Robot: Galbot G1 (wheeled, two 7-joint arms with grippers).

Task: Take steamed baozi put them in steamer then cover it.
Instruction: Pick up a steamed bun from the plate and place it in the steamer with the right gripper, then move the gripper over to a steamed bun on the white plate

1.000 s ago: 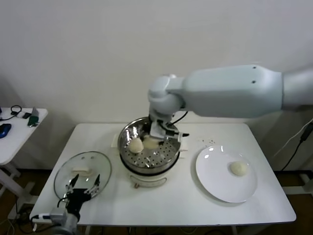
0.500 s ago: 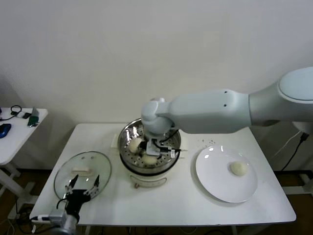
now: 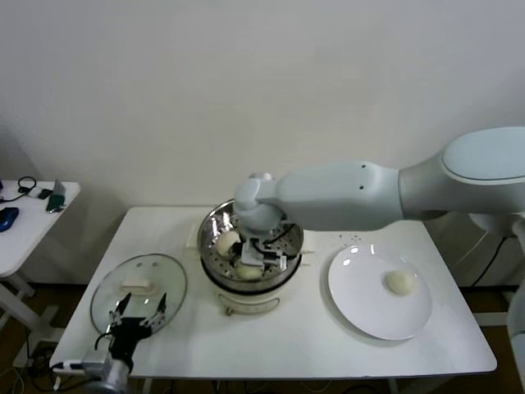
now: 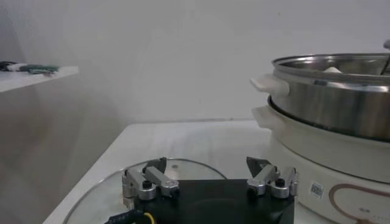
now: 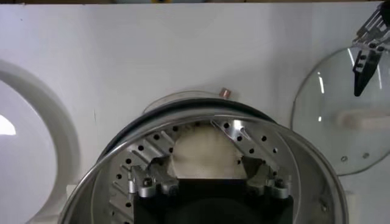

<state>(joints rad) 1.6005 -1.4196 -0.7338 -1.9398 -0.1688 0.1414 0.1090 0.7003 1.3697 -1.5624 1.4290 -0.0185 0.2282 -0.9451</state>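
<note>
A: How many baozi can you count?

B: 3 for certain. 2 sit in the steamer (image 3: 251,250) in the head view: 1 bun (image 3: 226,243) toward the robot's left of the basket, and 1 bun (image 3: 247,269) nearer the front, under the right gripper (image 3: 264,255). A 3rd bun (image 3: 400,282) lies alone on the white plate (image 3: 361,312), on the robot's right part of the table (image 3: 312,345). A 4th I cannot find; the arm covers part of the basket.

A: What is the right gripper doing?

B: It reaches down inside the steamer. In the right wrist view its jaws stand wide, 1 finger (image 5: 149,181) on each side of a baozi (image 5: 204,155) resting on the perforated floor. The fingers look apart from the dough rather than pressing it, though I cannot tell for sure whether they touch.

A: And the cover?

B: 1 glass cover (image 3: 138,292) lies flat on the table at the robot's left, well apart from the plate, handle up. It is not on the steamer.

A: The left gripper?

B: The left gripper (image 3: 139,313) hovers at the cover's near edge, jaws wide and holding nothing. The left wrist view shows only the left fingertip against the glass, with the steamer just beside.

A: Anything else?

B: 1 side table (image 3: 33,215) at the far left, with small items on it.
</note>
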